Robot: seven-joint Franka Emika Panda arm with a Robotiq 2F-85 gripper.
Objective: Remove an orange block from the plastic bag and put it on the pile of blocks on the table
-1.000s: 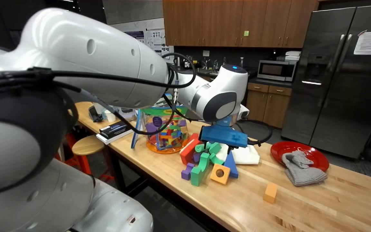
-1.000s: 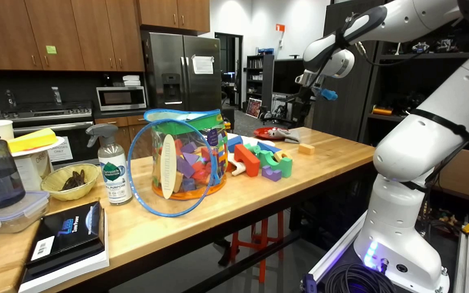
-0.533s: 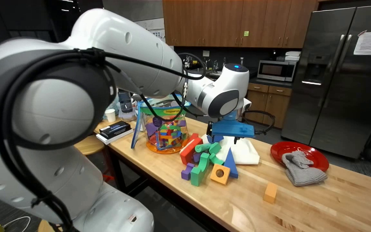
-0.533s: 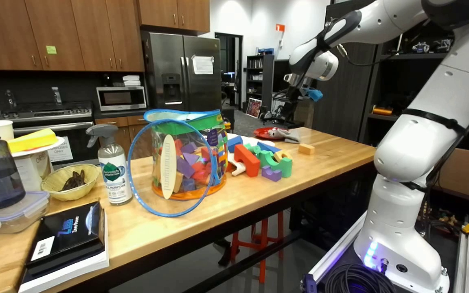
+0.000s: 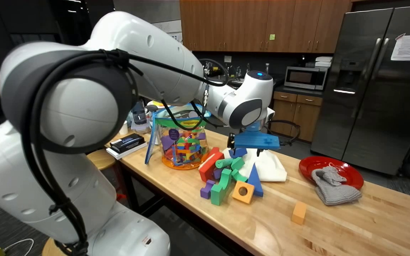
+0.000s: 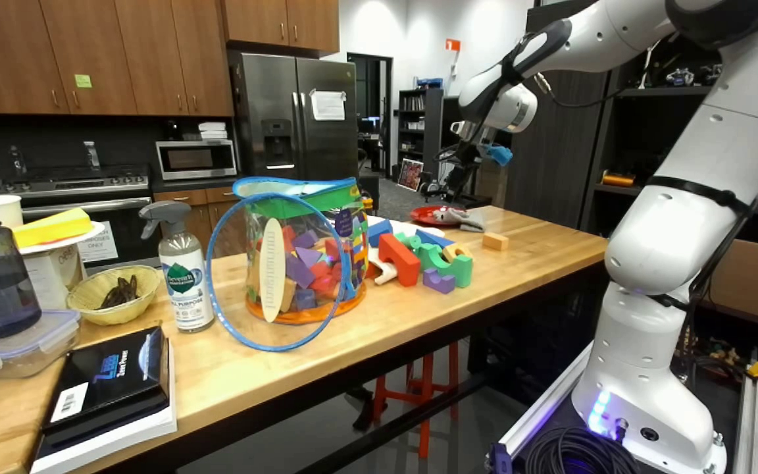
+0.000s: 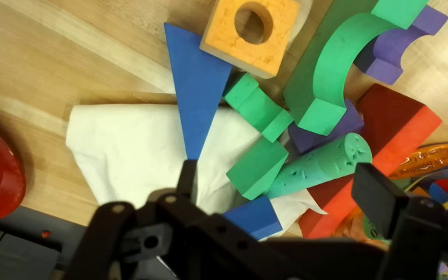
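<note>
In the wrist view, the end effector (image 7: 280, 188) is seen released at the bottom of the frame, its fingers (image 7: 377, 196) being spread wide apart. Beneath it, the pile of blocks (image 7: 257, 109) is scattered from the upper middle to the right of the frame, partly over a white cloth (image 7: 130, 147). Near the top, a blue triangle (image 7: 198, 85) is partly covered by an orange block with a round hole (image 7: 261, 56).

In both exterior views, the plastic bag (image 6: 306, 263) is seen upright just beside the pile, left of centre; multicoloured blocks are shown through its clear wall, and a blue-rimmed round flap (image 6: 272, 270) is hung at its side. In an exterior view, a small orange block (image 5: 299, 212) is placed on the worktop (image 5: 368, 227) at the lower right, well apart from the pile. Farther up that frame, a red plate (image 5: 306, 168) is partly covered by a grey cloth (image 5: 336, 192). In an exterior view, a spray bottle (image 6: 185, 283) and a yellow basket (image 6: 112, 315) are seen left of the bag.
</note>
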